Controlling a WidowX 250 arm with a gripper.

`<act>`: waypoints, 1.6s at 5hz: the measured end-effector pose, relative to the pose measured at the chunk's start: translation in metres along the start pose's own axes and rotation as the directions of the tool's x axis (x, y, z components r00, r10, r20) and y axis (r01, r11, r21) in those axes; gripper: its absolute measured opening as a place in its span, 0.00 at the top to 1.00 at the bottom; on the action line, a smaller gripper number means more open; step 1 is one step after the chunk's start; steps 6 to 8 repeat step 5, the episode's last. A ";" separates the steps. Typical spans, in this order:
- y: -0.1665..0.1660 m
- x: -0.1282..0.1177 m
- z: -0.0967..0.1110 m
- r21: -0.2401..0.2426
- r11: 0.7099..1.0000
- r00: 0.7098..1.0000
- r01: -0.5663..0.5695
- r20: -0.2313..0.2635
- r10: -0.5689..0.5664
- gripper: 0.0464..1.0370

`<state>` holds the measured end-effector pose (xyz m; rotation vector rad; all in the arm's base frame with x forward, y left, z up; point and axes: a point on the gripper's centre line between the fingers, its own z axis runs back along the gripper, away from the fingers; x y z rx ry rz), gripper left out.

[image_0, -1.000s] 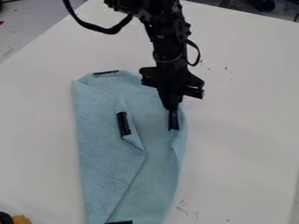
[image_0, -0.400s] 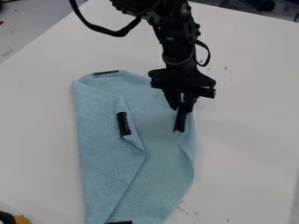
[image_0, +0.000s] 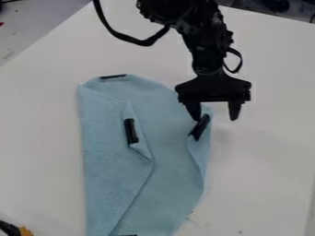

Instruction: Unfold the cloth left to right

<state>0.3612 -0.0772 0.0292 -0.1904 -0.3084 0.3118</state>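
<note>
Working on the cloth (image_0: 175, 156), running from upper left through centre to the bottom of the frame, with the tool (image_0: 215, 119) released and empty beside the dark clip (image_0: 199, 128) right of centre. If regripping, centre over the clip, match its slant and clamp squarely. Draw low and steadily toward frame right, avoiding bunching.

white table (image_0: 271, 152) | grey floor (image_0: 40, 25), upper left | dark clutter (image_0: 277, 5), top right | red speck (image_0: 2, 23), left edge
</note>
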 end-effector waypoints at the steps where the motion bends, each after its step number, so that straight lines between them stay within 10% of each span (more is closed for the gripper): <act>1: -0.011 -0.003 0.002 0.019 0.997 0.998 -0.070 0.001 0.070 0.04; 4: -0.028 0.002 0.034 0.241 0.970 0.999 -0.007 -0.033 0.015 0.04; 8: -0.022 -0.001 0.035 0.245 0.966 0.997 0.079 -0.032 -0.074 0.04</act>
